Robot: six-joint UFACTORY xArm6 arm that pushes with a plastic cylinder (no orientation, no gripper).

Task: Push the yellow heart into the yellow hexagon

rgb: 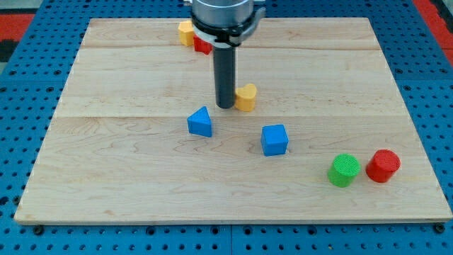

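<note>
Yellow heart [246, 97] sits mid-board, touching my tip [225, 106] on its right side. Yellow hexagon [186, 32] is up by the top edge beside a red block [202, 46]. No claw here, just the bare rod.

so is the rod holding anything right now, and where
Nothing is held; the rod cannot grip. My tip sits against the left side of a yellow block, apparently touching it.

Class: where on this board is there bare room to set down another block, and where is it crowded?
Free: the view's left side, left of the blue triangle, and the top right. Crowded: around my tip, touching a yellow block, and the green cylinder beside the red cylinder.
</note>
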